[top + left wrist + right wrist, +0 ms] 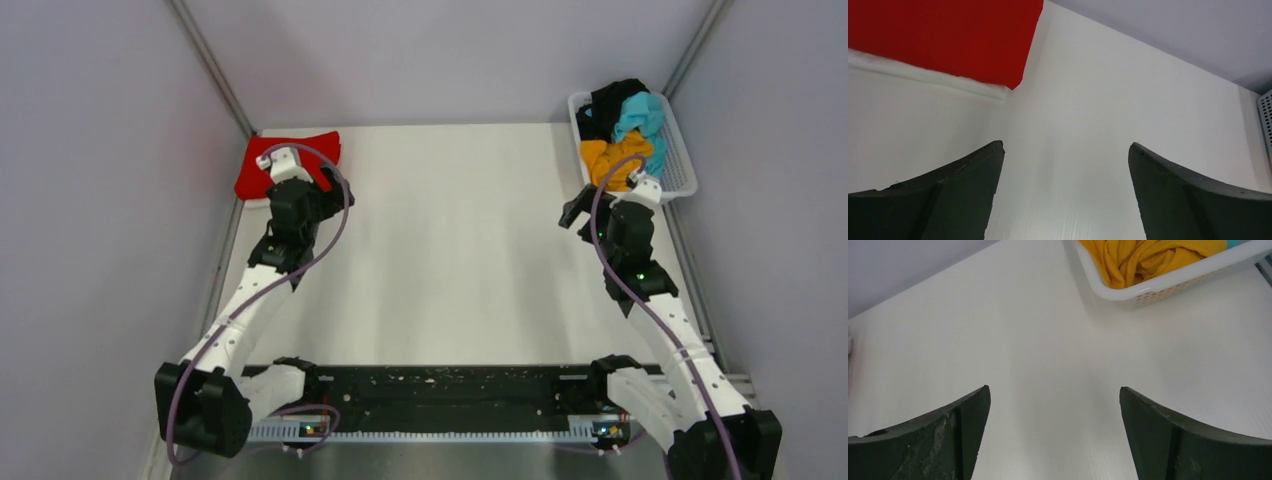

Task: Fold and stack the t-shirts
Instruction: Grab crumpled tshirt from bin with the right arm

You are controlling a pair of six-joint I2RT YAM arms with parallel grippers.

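Centrally, pale surface (pixel 450 250); upper right, white basket (pixel 684 168) heaped with orange-yellow t-shirt (pixel 606 160), turquoise t-shirt (pixel 640 115), black t-shirt (pixel 612 100); upper left, red t-shirt (pixel 252 180), folded flat. Probably light, limp, slip-prone: pinch a raised fold or hem. Left pincer (pixel 1065 144) and right pincer (pixel 1054 388) wide, holding nothing.

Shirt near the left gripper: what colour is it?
The shirt is plain red; the left wrist view shows it best.

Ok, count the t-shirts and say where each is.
4. The red t-shirt lies at the far left corner; the orange-yellow, turquoise and black are heaped in the basket, far right. Others may hide beneath.
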